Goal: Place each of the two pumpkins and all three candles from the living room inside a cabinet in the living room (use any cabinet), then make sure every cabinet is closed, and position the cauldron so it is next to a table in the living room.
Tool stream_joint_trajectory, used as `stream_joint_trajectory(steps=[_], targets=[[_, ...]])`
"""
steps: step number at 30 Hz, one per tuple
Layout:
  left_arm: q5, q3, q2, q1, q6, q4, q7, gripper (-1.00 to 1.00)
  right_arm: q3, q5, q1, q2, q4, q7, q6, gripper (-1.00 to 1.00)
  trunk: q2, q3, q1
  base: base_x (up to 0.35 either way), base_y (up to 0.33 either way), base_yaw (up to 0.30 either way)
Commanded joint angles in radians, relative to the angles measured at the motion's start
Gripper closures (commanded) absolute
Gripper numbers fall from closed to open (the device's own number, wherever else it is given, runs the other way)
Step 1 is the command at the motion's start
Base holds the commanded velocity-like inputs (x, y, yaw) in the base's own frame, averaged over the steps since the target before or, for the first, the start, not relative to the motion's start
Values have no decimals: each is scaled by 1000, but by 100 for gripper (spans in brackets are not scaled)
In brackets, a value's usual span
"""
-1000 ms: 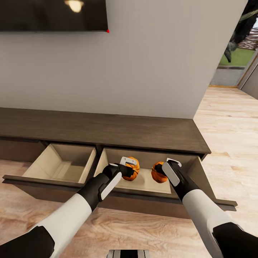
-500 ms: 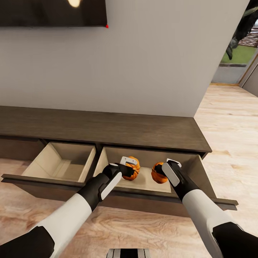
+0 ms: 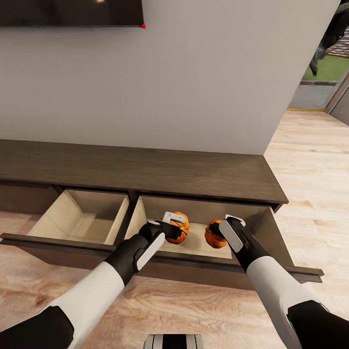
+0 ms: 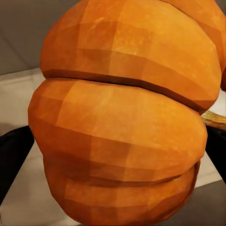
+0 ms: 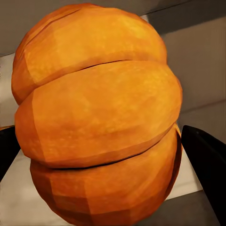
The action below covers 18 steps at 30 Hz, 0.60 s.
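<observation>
Two ribbed orange pumpkins, each clamped between dark fingers.

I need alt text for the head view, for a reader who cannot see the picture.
Two robot arms each hold a small orange pumpkin over the open right drawer of a long dark wooden cabinet: the left gripper holds one pumpkin, the right gripper the other. The left drawer is open too.

Two ribbed orange pumpkins, dark brown cabinet with pale beige drawer interiors, black-and-white arms.
</observation>
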Motion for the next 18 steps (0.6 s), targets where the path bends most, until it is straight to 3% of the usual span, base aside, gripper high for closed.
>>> stream_joint_trajectory(steps=[1, 5, 16, 17, 18], targets=[[9, -3, 0, -1, 3, -1, 12, 100, 4, -9, -1, -1, -1, -9, 1, 100, 0, -1, 0, 0, 0, 0], [9, -3, 0, -1, 3, -1, 12, 100, 4, -9, -1, -1, -1, -9, 2, 100, -1, -16, 2, 0, 0, 0], [9, -3, 2, -1, 1, -1, 12, 100, 4, -9, -1, -1, -1, -9, 5, 100, -1, -16, 2, 0, 0, 0], [9, -3, 2, -1, 1, -1, 12, 100, 4, -9, -1, -1, -1, -9, 6, -100, -1, -16, 2, 0, 0, 0], [9, -4, 2, -1, 1, -1, 12, 100, 4, -9, -1, -1, -1, -9, 6, -100, -1, -16, 2, 0, 0, 0]])
